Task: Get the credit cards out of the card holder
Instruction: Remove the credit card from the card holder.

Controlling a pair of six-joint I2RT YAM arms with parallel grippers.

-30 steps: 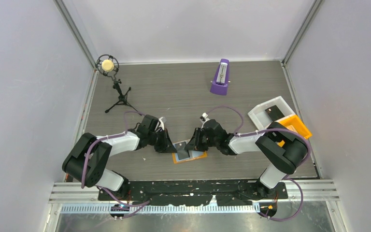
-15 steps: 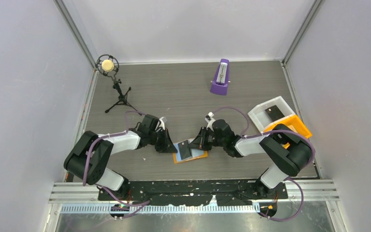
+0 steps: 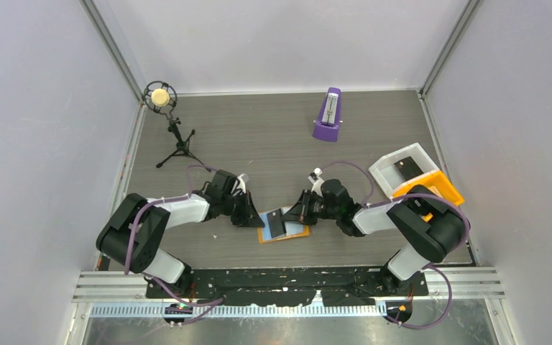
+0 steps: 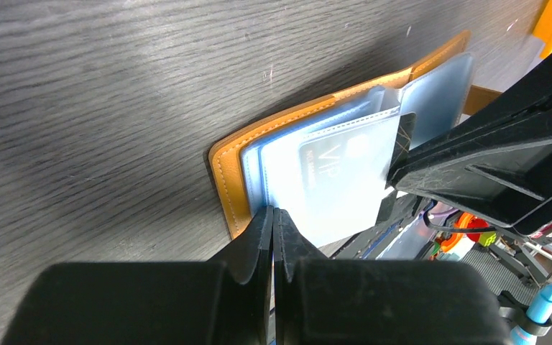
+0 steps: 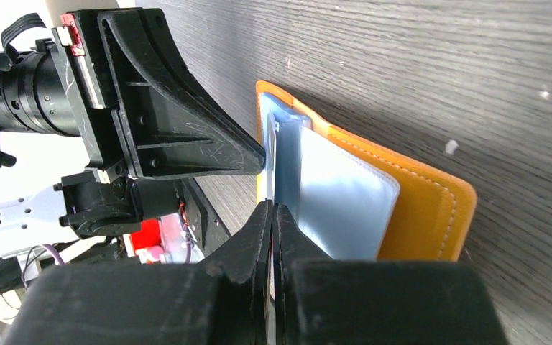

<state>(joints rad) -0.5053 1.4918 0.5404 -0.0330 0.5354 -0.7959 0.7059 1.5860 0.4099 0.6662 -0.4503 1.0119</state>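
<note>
Presently the card holder [image 3: 286,233] lies open on the table [image 3: 273,136]. Left gripper [image 4: 272,219] sits closed against its left edge, right gripper closed at its middle; we cannot confirm a card [image 4: 334,162] pinched. We advise pinning left, drawing right flat.

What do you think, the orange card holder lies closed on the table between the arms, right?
Not closed: the card holder lies open on the table between the left arm and right arm, clear pockets fanned out, as the left wrist view shows.
</note>
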